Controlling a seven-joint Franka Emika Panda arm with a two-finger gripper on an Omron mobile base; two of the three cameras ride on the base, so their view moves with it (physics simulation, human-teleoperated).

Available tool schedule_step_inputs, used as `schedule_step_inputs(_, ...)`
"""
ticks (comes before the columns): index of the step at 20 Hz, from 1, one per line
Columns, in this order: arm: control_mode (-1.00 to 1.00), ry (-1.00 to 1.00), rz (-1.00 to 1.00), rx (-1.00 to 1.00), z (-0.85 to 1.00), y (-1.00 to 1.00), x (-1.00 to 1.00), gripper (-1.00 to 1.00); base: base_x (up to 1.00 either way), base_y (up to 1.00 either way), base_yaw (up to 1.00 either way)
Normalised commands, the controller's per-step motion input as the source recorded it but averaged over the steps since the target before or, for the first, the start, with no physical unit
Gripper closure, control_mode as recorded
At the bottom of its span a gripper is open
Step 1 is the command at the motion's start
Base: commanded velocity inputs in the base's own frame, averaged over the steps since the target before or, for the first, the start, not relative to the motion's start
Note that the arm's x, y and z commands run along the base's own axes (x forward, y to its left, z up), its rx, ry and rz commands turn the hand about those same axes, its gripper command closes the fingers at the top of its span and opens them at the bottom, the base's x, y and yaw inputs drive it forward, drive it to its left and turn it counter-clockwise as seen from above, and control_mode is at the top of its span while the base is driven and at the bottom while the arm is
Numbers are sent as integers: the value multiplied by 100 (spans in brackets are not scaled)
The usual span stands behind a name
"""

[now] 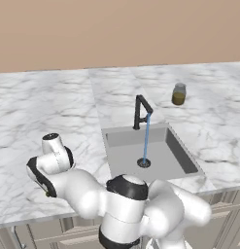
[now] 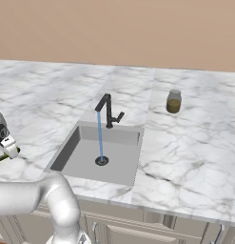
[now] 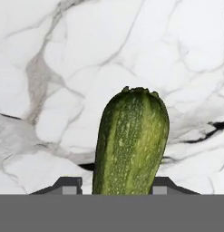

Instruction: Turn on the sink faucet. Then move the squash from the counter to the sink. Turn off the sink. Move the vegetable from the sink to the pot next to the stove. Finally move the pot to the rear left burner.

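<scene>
Squash: dark green, speckled, long, blunt stem end up in the hand view; sits between the two dark fingertips of the claw, long axis running straight away from the hand, roughly along the claw's own line of sight. Marble surface shows behind it with a thin shadow at its base, so judged low over or just on the surface; contact with it cannot be told.

Claw state: fingers flank the squash closely on both sides, apparently clamped on it, though the contact line falls at the frame's lower edge and cannot be confirmed outright.

Arm, left base view: white links folded low to the left, wrist over the surface left of the sink. Hand end also at far left edge of right base view, near the counter's front.

Sink: grey basin, set in the surface well to the right of the hand. Faucet black, behind the basin, spout over it; blue stream of water falls to the drain. Tap judged on; first step done.

Jar: small, olive contents, on the surface behind and right of the sink; not part of the task.

Governing relation: squash in the claw, sink to the arm's right. Coming move judged a lift and rightward carry over the basin rim.
</scene>
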Motion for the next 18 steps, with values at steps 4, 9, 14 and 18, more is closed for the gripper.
schedule_step_inputs(4, -100, -7, 0, 2, -21, -4, 0, 100, 0, 0, 0)
schedule_step_inputs(9, -100, -7, 0, 1, 12, -53, 0, 100, 0, 0, 0)
schedule_step_inputs(14, -100, -7, -1, 0, 34, -80, 0, 100, 0, 0, 0)
schedule_step_inputs(18, -100, -6, -1, 0, 29, -87, 5, 100, 0, 0, 0)
